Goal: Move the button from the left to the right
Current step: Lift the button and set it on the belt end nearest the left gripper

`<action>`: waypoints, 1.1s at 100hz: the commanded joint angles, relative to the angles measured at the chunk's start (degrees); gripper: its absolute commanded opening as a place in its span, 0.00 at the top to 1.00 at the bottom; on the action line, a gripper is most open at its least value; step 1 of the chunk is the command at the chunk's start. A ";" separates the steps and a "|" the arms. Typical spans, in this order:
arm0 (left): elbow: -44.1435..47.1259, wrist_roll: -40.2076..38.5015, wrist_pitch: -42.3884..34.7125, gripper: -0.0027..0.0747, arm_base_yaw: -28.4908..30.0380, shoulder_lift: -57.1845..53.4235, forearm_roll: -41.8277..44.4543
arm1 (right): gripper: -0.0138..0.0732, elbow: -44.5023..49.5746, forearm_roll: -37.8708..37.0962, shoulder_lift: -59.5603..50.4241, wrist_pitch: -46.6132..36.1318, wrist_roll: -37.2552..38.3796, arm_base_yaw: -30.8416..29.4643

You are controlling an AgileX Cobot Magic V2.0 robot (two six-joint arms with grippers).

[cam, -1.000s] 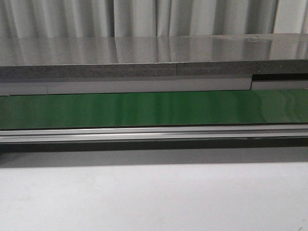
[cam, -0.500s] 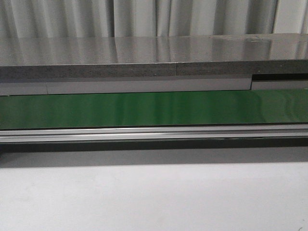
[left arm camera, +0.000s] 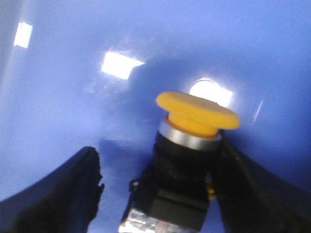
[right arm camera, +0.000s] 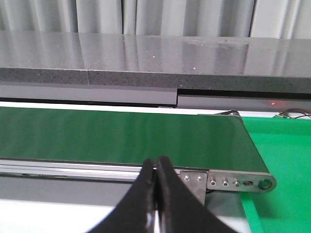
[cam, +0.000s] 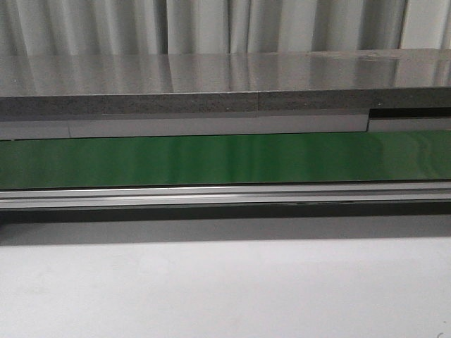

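Button: the button stands between the left fingers, touching only the other one; blue surface behind
Left fingers: spread apart
Right fingers: pressed together, holding nothing

Green conveyor belt running crosswise, its silver rail lying along the near edge. Grey stone-like shelf sitting behind it. Pale curtain hanging at the back. White tabletop lying in front. Glossy blue surface filling the left wrist view.
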 commanded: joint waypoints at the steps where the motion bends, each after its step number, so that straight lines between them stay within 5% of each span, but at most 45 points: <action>1: -1.11 -0.12 -0.71 0.59 -0.05 -2.63 -0.04 | 0.92 -0.84 -0.61 -1.19 -5.12 -0.07 -0.42; 25: -1.11 -0.12 -0.59 0.99 -0.05 -2.63 0.29 | 0.92 -0.84 -0.61 -1.19 -5.12 -0.07 -0.42; 76: -1.11 -0.12 1.76 0.99 -0.20 -12.71 -0.16 | 0.92 -0.84 -0.61 -1.19 -5.12 -0.07 -0.42; 110: -1.00 2.49 4.56 0.99 -7.39 -17.92 -1.01 | 0.92 -0.84 -0.61 -1.19 -5.12 -0.07 -0.42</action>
